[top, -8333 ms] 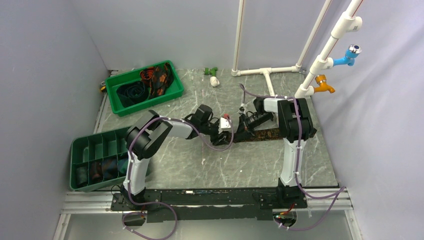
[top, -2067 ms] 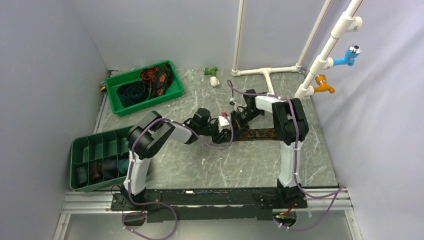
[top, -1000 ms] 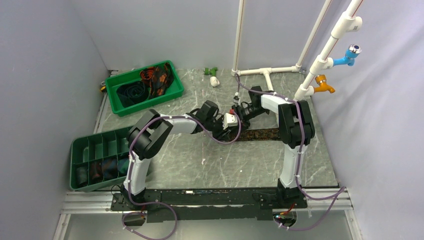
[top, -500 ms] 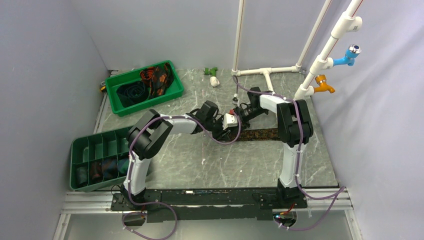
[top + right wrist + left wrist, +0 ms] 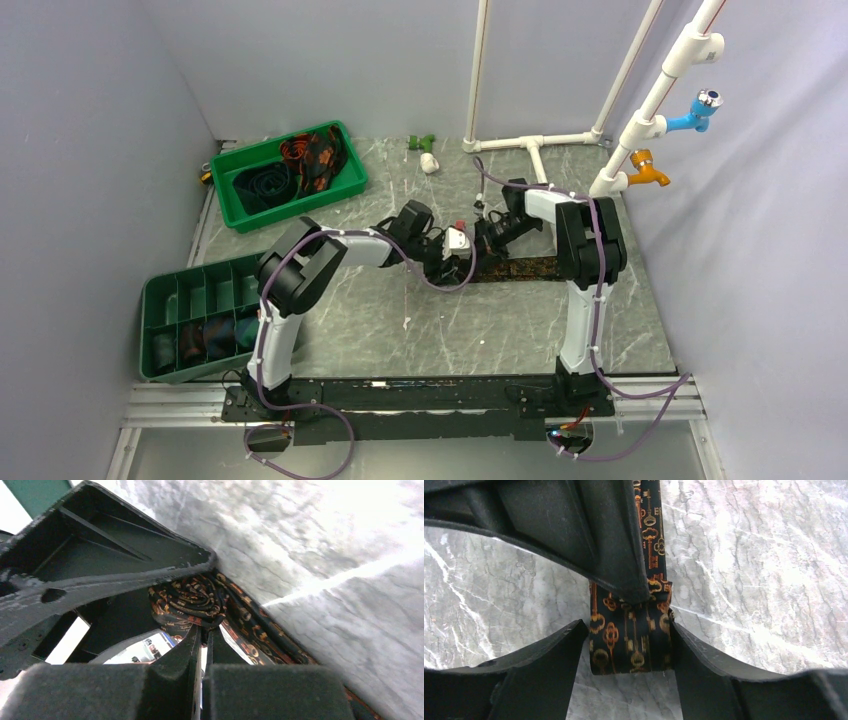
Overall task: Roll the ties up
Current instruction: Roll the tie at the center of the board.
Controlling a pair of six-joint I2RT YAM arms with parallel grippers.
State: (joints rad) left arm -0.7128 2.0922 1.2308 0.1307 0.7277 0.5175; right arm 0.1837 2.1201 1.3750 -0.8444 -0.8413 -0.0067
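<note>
The right gripper (image 5: 201, 635) had its jaws pressed together, tips touching the rolled end of the dark, orange-printed tie (image 5: 187, 602). Its flat part ran toward the lower right on the marbled tabletop (image 5: 320, 540). A wide black finger (image 5: 110, 562) leaned against the roll from above.

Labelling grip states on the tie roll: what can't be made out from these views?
Right wrist: right gripper shut at the tie roll; any pinched cloth hidden between its tips.
Left wrist: left gripper flanks the roll; not squeezing, whether touching unclear; right gripper covers the coil's centre.
Top external: roll too small, masked by both grippers.
</note>
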